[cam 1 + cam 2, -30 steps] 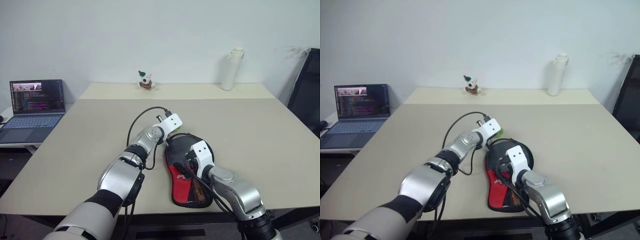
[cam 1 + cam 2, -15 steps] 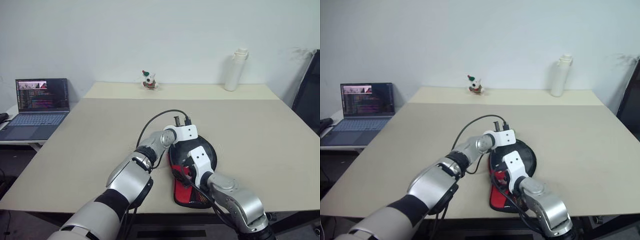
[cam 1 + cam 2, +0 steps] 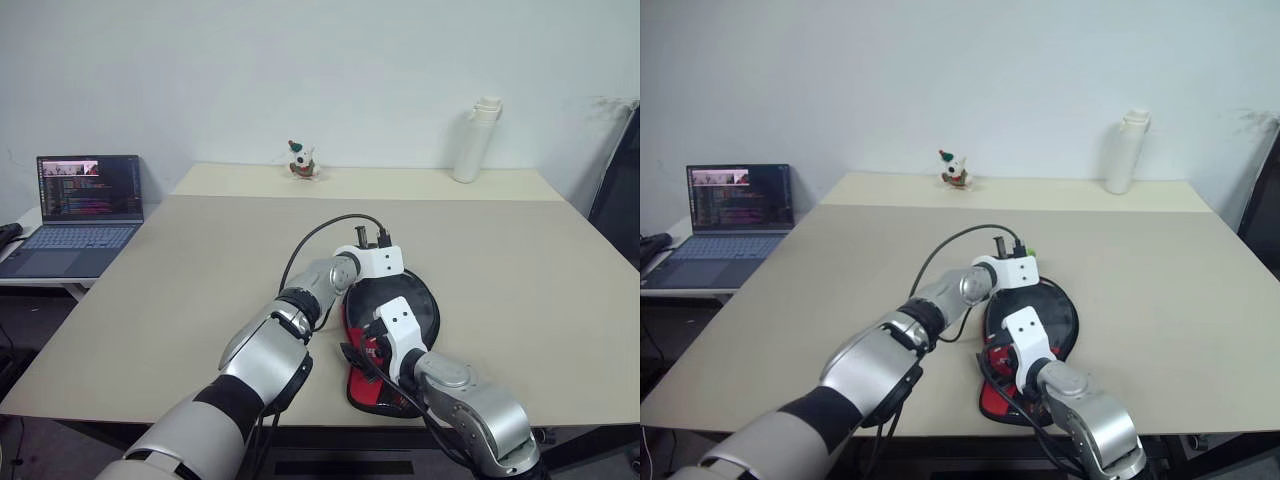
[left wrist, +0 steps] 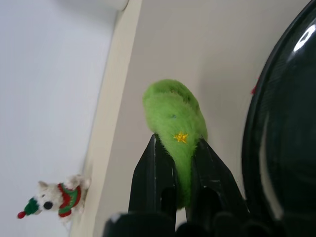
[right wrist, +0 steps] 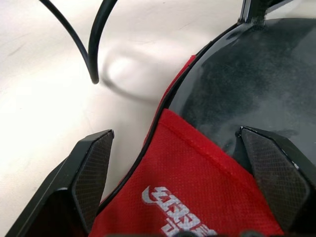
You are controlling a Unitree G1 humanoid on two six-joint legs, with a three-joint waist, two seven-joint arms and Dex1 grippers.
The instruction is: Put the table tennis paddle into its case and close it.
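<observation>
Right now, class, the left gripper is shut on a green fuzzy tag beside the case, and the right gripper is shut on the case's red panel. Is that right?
Not quite. The right gripper is open, its fingers standing on either side of the red panel of the case, as the right wrist view shows. The left gripper is indeed shut on the green fuzzy tag.

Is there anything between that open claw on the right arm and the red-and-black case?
Nothing visible stands between them. The right gripper is open low at the edge of the case, its fingers on either side of the red panel.
</observation>
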